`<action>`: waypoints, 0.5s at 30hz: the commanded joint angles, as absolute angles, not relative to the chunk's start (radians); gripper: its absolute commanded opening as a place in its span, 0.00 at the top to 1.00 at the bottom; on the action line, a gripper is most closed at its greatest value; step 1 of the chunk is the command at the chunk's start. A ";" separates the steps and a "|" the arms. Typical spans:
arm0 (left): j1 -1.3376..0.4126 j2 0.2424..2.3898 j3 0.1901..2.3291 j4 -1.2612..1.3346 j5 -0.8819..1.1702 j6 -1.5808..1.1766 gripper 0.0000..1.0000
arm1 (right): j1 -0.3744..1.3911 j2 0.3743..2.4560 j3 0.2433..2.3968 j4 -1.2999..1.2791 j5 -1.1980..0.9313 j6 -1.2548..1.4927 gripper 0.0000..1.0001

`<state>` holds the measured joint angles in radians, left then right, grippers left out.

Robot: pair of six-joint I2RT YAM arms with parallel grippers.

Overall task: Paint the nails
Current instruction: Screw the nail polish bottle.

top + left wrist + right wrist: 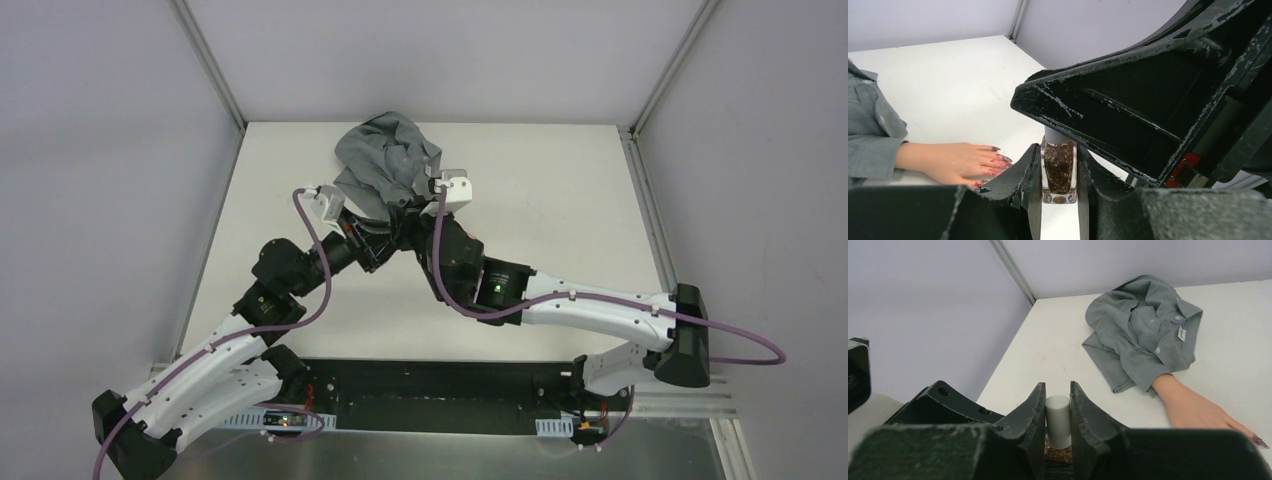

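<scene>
The left fingers (1030, 172) clamp the upright polish bottle (1059, 172) above the worktop (958, 85). The right fingers (1034, 412) pinch its white cap (1058, 420). The dark red nails (998, 160) tip the fake hand (948, 160), which lies flat nearby.

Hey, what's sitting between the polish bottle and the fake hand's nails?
In the left wrist view, only one of the fingers of the left gripper, shut on the polish bottle, lies between it and the nails.

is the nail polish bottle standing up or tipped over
Upright: the nail polish bottle is held base down above the table, cap on top, gripped by the left pincer.
</scene>
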<state>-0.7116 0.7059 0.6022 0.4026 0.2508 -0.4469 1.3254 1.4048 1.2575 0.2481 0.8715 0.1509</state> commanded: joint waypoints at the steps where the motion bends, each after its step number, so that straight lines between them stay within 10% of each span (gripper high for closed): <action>1: -0.723 0.717 0.604 0.465 0.301 -0.390 1.00 | 1.394 1.442 1.310 0.283 0.756 0.167 1.00; 3: -0.722 0.714 0.606 0.450 0.313 -0.391 1.00 | 1.393 1.425 1.308 0.266 0.753 0.158 0.97; 8: -0.721 0.691 0.614 0.394 0.387 -0.405 1.00 | 1.346 1.331 1.304 0.129 0.636 0.195 0.46; 15: -0.721 0.682 0.629 0.380 0.508 -0.558 1.00 | 1.118 1.105 1.140 0.144 0.039 0.351 0.29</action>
<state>-0.7139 0.6979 0.5991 0.3523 0.4061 -0.4622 1.2240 1.2442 1.2110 0.1009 0.4637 0.2379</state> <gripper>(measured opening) 0.250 0.688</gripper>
